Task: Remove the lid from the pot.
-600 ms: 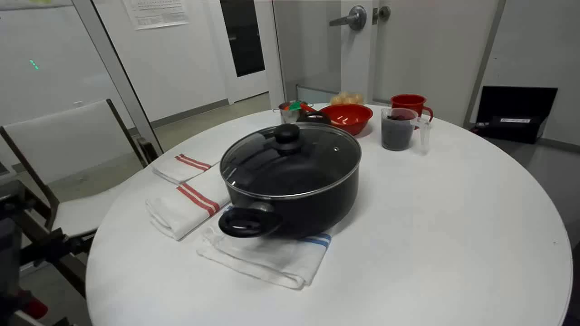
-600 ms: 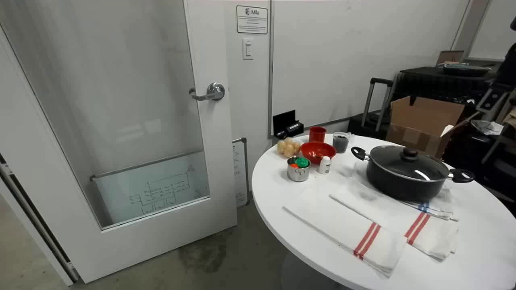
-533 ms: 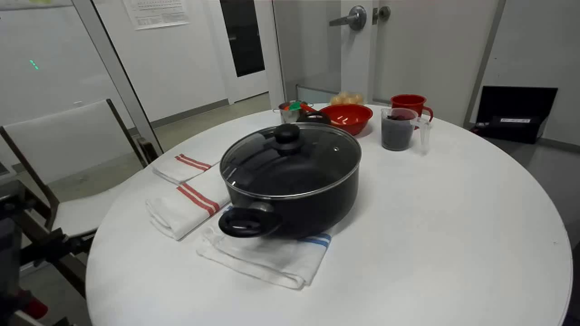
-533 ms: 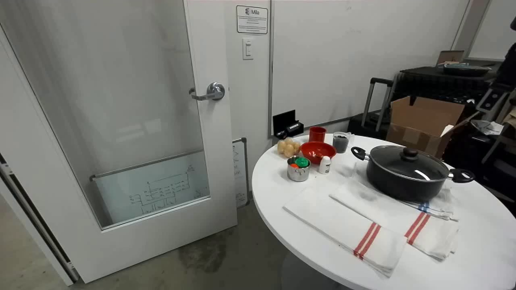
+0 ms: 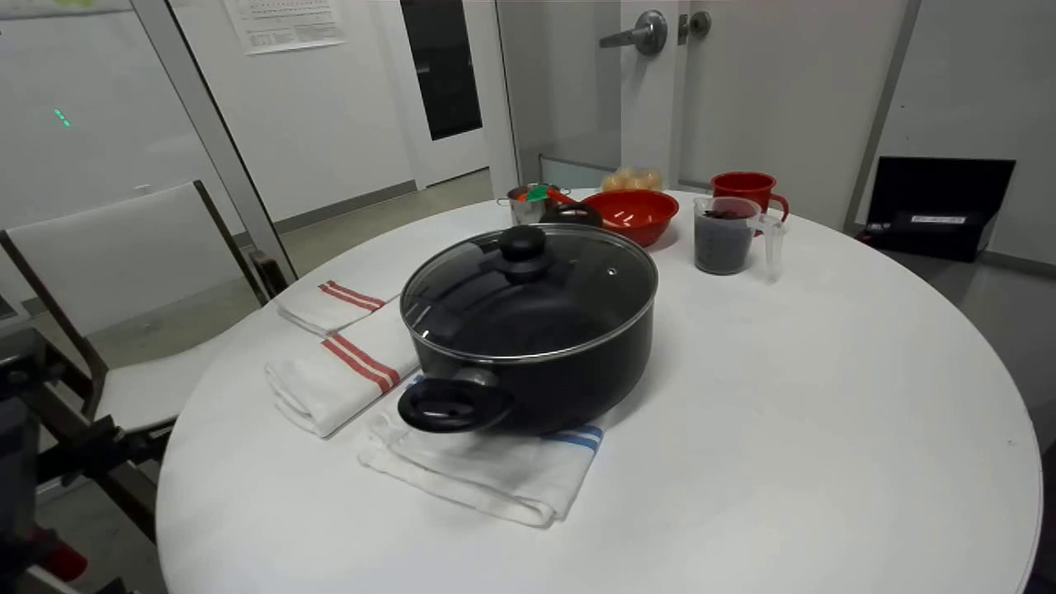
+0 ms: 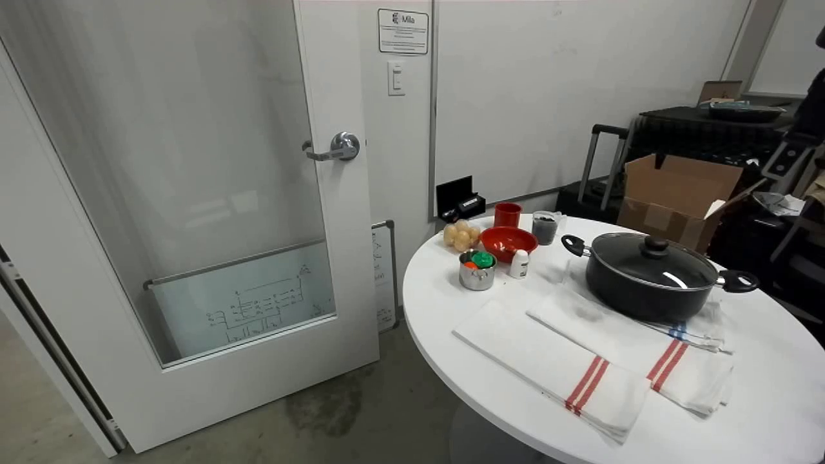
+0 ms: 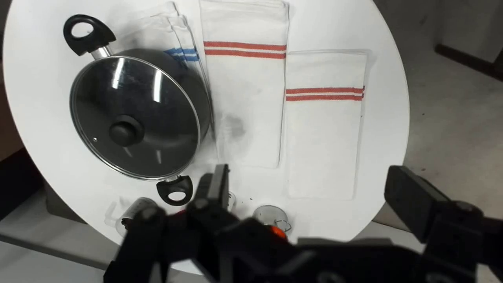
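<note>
The black pot [image 5: 569, 388] with two loop handles stands upright on the table, over part of a folded towel with blue stripes. It also shows in an exterior view [image 6: 635, 296] and in the wrist view [image 7: 201, 92]. The round glass lid [image 5: 528, 305] with a metal rim and black centre knob sits flat on the pot, covering it. The lid also shows in an exterior view [image 6: 651, 261] and at the upper left in the wrist view [image 7: 161, 122]. My gripper [image 7: 307, 173] is wide open and empty, high above the table, with the pot off to its left in the wrist view.
Two red-striped towels [image 6: 554, 367] lie beside the pot. A red bowl [image 6: 508, 243], a metal cup [image 6: 477, 277], a white bottle [image 6: 519, 264], a red mug [image 6: 507, 214], a measuring cup [image 6: 544, 228] and pale round items [image 6: 461, 236] stand further along the round white table [image 5: 792, 462].
</note>
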`<state>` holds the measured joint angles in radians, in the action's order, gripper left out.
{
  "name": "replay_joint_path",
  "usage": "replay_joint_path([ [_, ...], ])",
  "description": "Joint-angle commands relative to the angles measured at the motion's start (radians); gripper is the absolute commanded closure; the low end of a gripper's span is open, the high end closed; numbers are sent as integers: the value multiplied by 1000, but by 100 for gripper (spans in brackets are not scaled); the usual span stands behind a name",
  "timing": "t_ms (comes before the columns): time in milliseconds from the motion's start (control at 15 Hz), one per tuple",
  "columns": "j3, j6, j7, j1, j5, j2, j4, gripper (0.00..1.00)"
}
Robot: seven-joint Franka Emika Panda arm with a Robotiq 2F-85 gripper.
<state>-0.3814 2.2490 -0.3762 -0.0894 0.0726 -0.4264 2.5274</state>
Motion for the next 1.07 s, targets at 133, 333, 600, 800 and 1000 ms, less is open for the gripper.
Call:
replay_joint_path([
  [133,75,17,22,-13,0,26,6,0],
  [333,128,39,47,1,-6,54,11,0],
  [600,217,68,118,21,-30,120,9,0],
  [800,282,118,171,50,-39,196,-3,0],
  [1000,330,162,199,80,-36,277,-21,0],
])
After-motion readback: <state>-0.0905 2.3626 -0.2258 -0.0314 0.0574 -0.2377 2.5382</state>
